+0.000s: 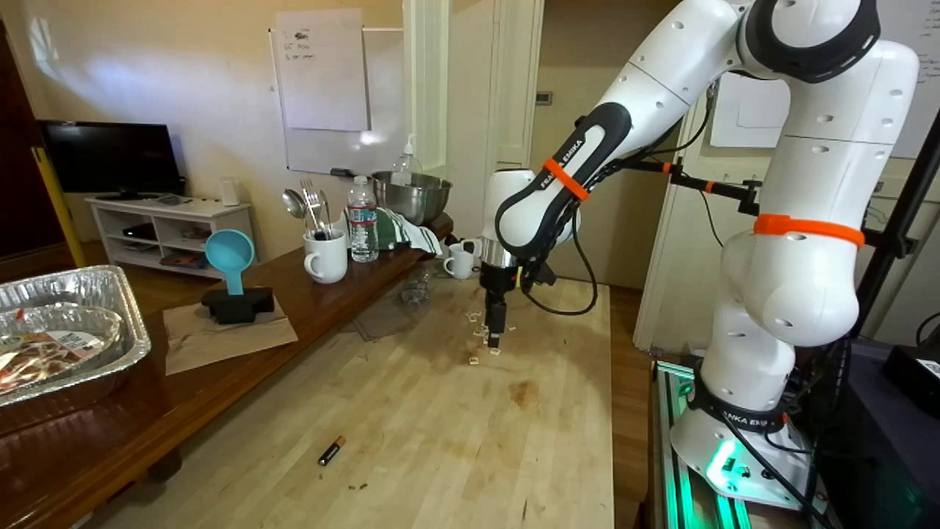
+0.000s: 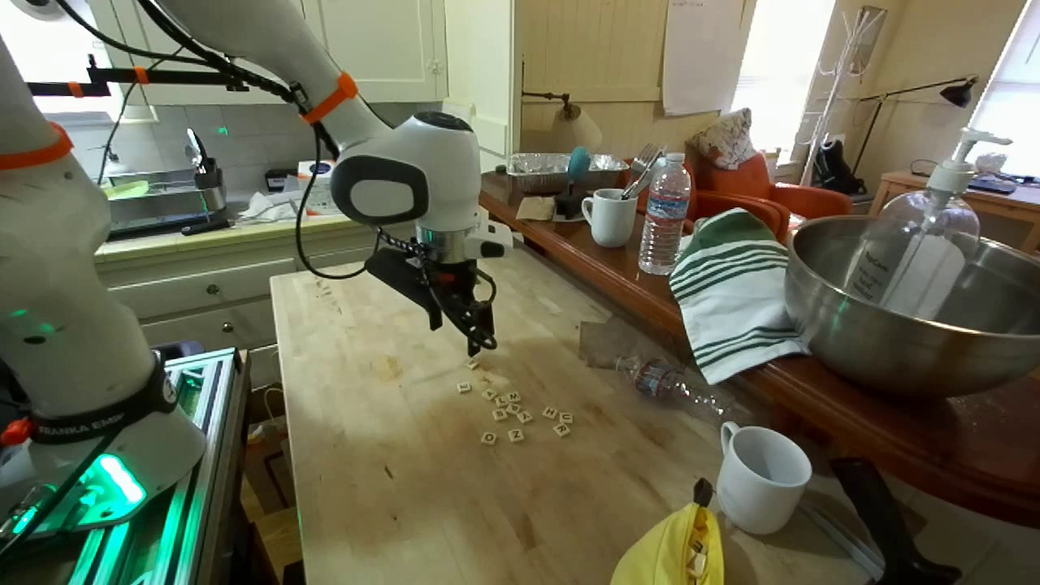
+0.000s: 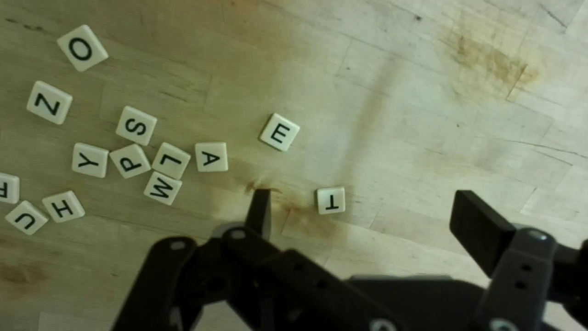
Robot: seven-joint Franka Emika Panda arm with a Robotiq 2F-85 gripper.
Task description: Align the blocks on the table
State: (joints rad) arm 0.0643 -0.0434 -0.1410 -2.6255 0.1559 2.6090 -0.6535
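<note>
The blocks are small cream letter tiles lying flat on the light wooden table (image 1: 433, 448). In the wrist view, the T tile (image 3: 330, 200) lies between the fingers' lines, nearer the left finger. The E tile (image 3: 279, 132) lies up and left of it. The A tile (image 3: 211, 156), L tile (image 3: 171, 160), W tile (image 3: 163, 188) and several more are scattered at the left, some touching; one is cut off by the left edge. My gripper (image 3: 363, 191) is wide open and empty, above the table by the T tile. It also shows in both exterior views (image 1: 495, 339) (image 2: 455, 338).
A battery (image 1: 331, 450) lies on the table. A white mug (image 2: 764, 478), a yellow pouch (image 2: 674, 548) and a clear plastic bottle (image 2: 670, 383) stand or lie beyond the tiles. A raised brown shelf (image 1: 242, 371) with a foil tray (image 1: 128, 308) borders the table.
</note>
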